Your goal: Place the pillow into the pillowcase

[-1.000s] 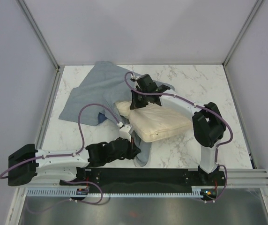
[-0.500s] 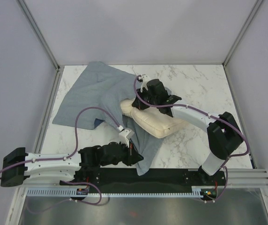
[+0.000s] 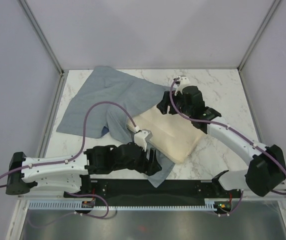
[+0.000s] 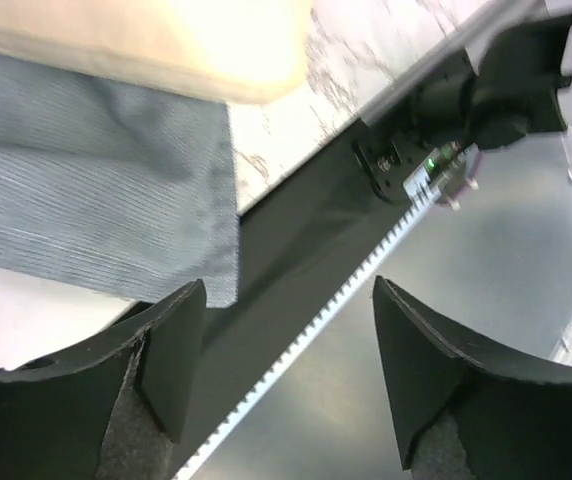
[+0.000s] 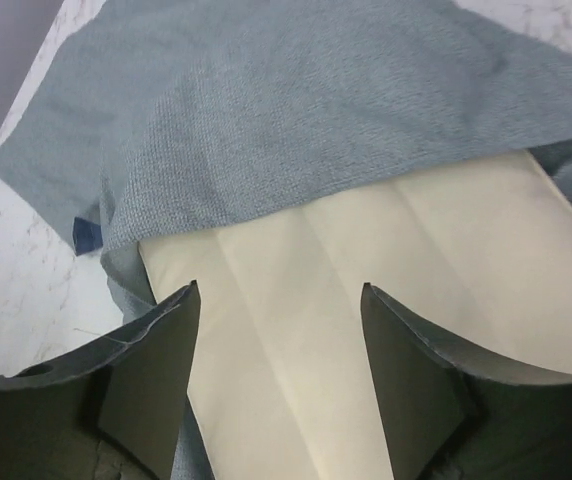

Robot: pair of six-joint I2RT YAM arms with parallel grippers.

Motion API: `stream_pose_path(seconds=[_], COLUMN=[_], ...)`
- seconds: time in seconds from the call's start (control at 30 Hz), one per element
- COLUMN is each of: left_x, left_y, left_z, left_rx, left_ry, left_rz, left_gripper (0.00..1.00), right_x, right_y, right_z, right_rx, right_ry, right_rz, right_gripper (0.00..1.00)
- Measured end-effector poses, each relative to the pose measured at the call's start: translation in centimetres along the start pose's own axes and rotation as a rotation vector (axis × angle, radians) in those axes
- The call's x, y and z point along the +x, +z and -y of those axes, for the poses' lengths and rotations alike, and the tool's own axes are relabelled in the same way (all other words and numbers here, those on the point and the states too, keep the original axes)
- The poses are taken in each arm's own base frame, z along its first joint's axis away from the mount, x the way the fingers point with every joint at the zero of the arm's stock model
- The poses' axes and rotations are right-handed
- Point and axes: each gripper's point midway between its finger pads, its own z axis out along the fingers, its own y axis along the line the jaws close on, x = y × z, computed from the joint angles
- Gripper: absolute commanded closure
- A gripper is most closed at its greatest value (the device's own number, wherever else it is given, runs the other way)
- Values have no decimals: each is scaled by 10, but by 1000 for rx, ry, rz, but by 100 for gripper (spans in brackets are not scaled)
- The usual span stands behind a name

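The cream pillow [image 3: 175,136] lies slanted on the marble table, its quilted channels plain in the right wrist view [image 5: 386,300]. Its far-left end is tucked under the grey-blue pillowcase [image 3: 110,97], which is spread out to the back left; a dark blue patch [image 3: 104,131] peeks out at its near edge. A strip of the pillowcase [image 4: 86,210] also runs under the pillow's [image 4: 166,40] near side. My right gripper [image 3: 163,106] hovers open above the pillow's far end [image 5: 280,287]. By the pillowcase's near corner, my left gripper [image 3: 154,161] is open and empty [image 4: 287,283].
The black mounting rail [image 3: 158,192] and a toothed cable channel [image 4: 296,345] run along the table's near edge. Grey walls and metal frame posts [image 3: 40,35] close the back and sides. The right arm's base [image 4: 506,90] stands at the rail's right end.
Both grippers have opened and let go of the fabric. The right arm swung right, the left gripper moved right. The pillow now lies flatter, the pillowcase spread over its far end.
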Motion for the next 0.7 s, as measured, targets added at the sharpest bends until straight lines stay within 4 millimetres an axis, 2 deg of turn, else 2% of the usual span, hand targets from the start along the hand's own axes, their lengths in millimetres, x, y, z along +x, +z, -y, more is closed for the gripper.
stream_pose_path(seconds=[0.1, 0.13, 0.2, 0.23, 0.3, 0.37, 0.43, 0.5, 0.6, 0.7], left_x=[-36, -48, -73, -82, -101, -117, -132, -151, -177, -188], left_y=[-15, -17, -19, -19, -20, -20, -18, -12, 0, 12], left_z=[-10, -18, -43, -57, -93, -124, -143, -158, -180, -199], left_rx=[-109, -153, -263, -317, -449, -575, -660, -746, -860, -953], left_ry=[10, 6, -8, -16, -32, -36, -34, -7, 47, 108], left_rz=[58, 74, 110, 121, 136, 138, 134, 136, 145, 116], left_gripper=[22, 22, 22, 22, 21, 21, 21, 22, 22, 22], right_x=[-17, -18, -15, -9, 10, 33, 54, 65, 69, 72], right_y=[-24, -30, -43, -51, -66, -80, -95, -104, -113, -113], right_z=[17, 25, 57, 74, 107, 128, 136, 136, 132, 130], right_rx=[66, 92, 186, 237, 344, 425, 472, 485, 480, 471], right_ry=[33, 53, 125, 167, 261, 341, 404, 444, 484, 506], right_rz=[46, 52, 56, 52, 36, 15, 3, 9, 33, 33], right_gripper=[22, 15, 11, 7, 6, 6, 6, 6, 7, 7])
